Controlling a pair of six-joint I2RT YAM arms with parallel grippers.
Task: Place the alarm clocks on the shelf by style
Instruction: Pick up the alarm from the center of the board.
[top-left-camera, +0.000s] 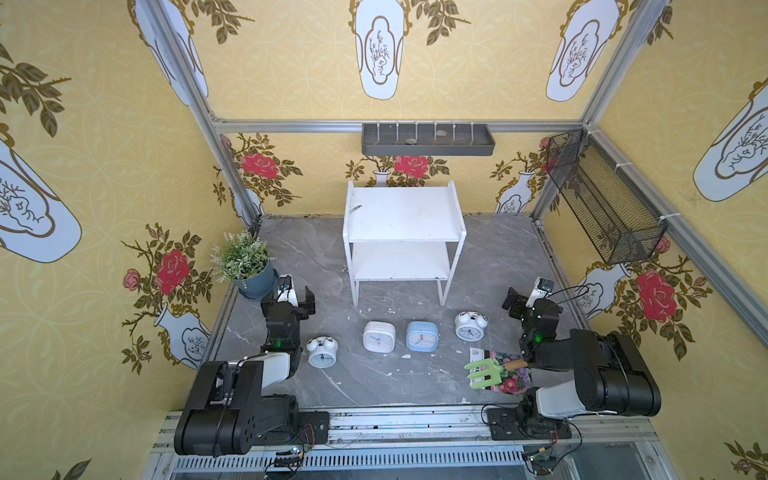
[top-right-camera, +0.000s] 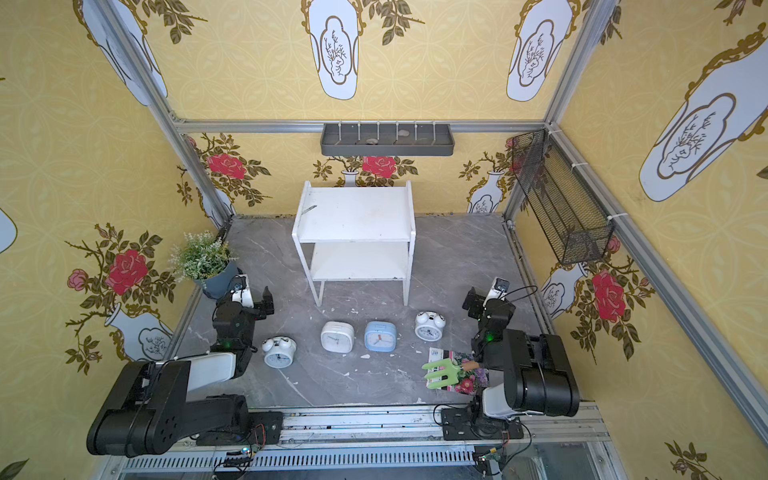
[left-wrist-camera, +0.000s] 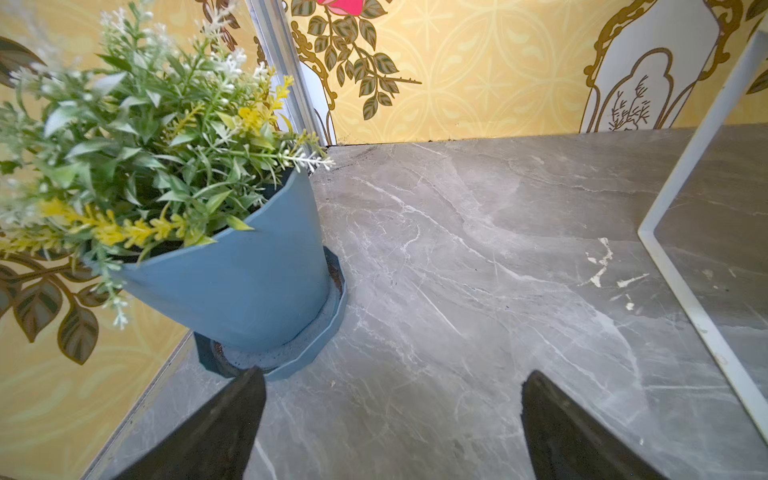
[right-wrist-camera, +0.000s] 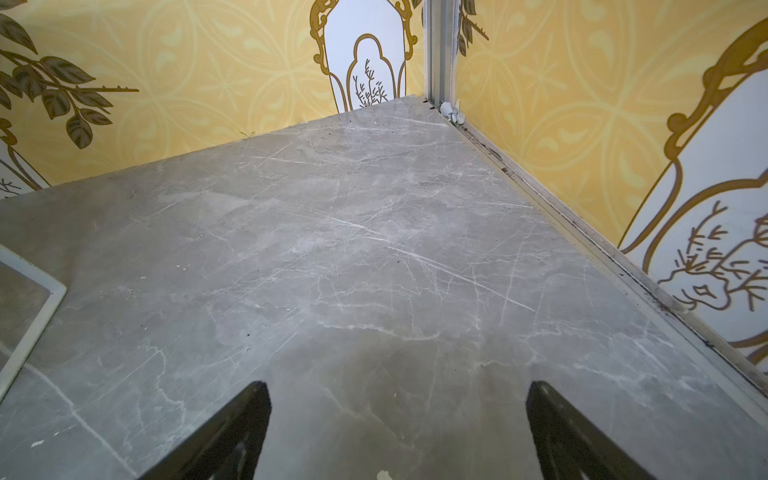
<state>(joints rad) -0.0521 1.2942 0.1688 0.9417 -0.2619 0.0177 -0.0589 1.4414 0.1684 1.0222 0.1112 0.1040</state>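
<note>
On your grey marble tabletop (top-left-camera: 498, 266): a blue-potted green artificial plant (top-left-camera: 249, 270) at its left edge, and a light-green plastic fork (top-left-camera: 482, 374) atop a floral paper packet (top-left-camera: 512, 383) at its front right. A grey plastic wall tray (top-left-camera: 428, 143) and a black wire-mesh basket (top-left-camera: 606, 208) hang above it.

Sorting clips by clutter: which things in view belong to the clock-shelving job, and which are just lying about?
Job:
shelf
left bell clock
white square clock
blue square clock
right bell clock

Lying about:
potted plant
green fork
floral packet
wall tray
mesh basket

Left arm (top-left-camera: 232, 399) and right arm (top-left-camera: 602, 374) are black with white covers.
</note>
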